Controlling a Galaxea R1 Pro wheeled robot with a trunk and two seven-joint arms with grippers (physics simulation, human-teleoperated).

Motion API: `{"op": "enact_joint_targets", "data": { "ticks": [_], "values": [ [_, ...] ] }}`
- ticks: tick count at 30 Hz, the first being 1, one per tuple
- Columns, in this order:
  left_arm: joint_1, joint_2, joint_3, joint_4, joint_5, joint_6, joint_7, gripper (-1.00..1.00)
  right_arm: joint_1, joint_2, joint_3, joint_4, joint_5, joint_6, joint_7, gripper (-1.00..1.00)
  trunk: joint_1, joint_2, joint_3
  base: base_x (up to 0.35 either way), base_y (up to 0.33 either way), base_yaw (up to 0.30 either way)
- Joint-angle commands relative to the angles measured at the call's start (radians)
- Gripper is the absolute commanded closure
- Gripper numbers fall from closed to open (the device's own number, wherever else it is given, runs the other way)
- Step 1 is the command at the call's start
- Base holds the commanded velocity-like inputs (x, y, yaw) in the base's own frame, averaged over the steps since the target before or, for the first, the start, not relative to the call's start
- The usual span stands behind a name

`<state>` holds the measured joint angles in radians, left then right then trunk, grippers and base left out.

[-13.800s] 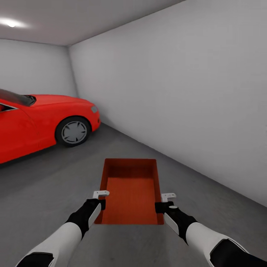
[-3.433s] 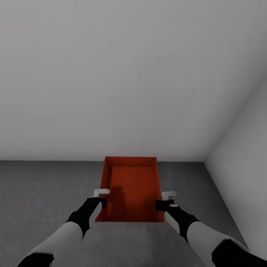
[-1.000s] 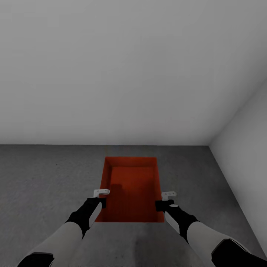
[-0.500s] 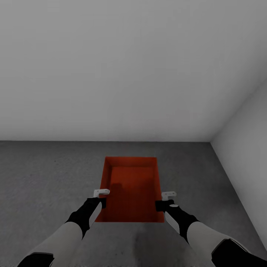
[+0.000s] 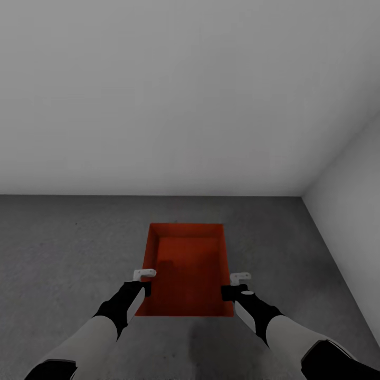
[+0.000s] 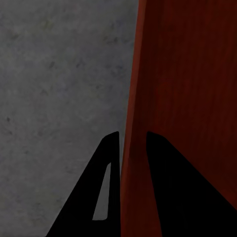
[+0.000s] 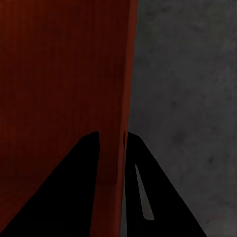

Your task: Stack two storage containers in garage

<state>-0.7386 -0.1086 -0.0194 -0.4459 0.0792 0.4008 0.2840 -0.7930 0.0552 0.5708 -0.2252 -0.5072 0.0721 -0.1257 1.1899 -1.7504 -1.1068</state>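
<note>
Container (image 5: 186,269) runs lengthwise toward the wall (image 5: 158,95), left pincer (image 5: 142,282) and right pincer (image 5: 236,285) clamping its long sides.

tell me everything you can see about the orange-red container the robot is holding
The storage container is a shallow, lidless, orange-red rectangular box with thin walls and a finely ribbed inside, empty. It sits level, long axis pointing away from the robot, above the dark grey floor near a corner of pale walls. The left gripper pinches its left wall, the right gripper its right wall, one finger on each side of the wall.
</note>
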Motion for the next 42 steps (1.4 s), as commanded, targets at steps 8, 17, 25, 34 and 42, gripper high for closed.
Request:
{"op": "enact_joint_targets", "data": {
  "ticks": [8, 17, 25, 34, 42],
  "values": [
    [-0.001, 0.012, -0.002, -0.007, 0.014, 0.001, 0.006, 1.00, 0.000, -0.017, 0.004, 0.069, -0.027, 0.006, -0.006, 1.00, 0.031, -0.057, -0.039, 0.000, 0.000, 0.000],
    [-0.001, 0.013, -0.002, -0.007, 0.014, 0.001, 0.006, 1.00, 0.000, -0.017, 0.004, 0.069, -0.027, 0.006, -0.006, 1.00, 0.065, -0.120, -0.081, 0.000, 0.000, 0.000],
    [-0.001, 0.012, -0.002, -0.008, 0.014, 0.000, 0.006, 1.00, 0.000, -0.017, 0.004, 0.069, -0.027, 0.006, -0.006, 1.00, 0.069, -0.127, -0.092, 0.000, 0.000, 0.000],
    [-0.001, 0.012, -0.002, -0.008, 0.014, 0.001, 0.007, 1.00, 0.000, -0.017, 0.004, 0.069, -0.027, 0.006, -0.006, 1.00, 0.092, -0.169, -0.111, 0.000, 0.000, 0.000],
    [-0.001, 0.012, -0.002, -0.008, 0.014, 0.000, 0.006, 1.00, 0.000, -0.017, 0.004, 0.069, -0.027, 0.006, -0.006, 1.00, 0.092, -0.169, -0.111, 0.000, 0.000, 0.000]
  ]
}}
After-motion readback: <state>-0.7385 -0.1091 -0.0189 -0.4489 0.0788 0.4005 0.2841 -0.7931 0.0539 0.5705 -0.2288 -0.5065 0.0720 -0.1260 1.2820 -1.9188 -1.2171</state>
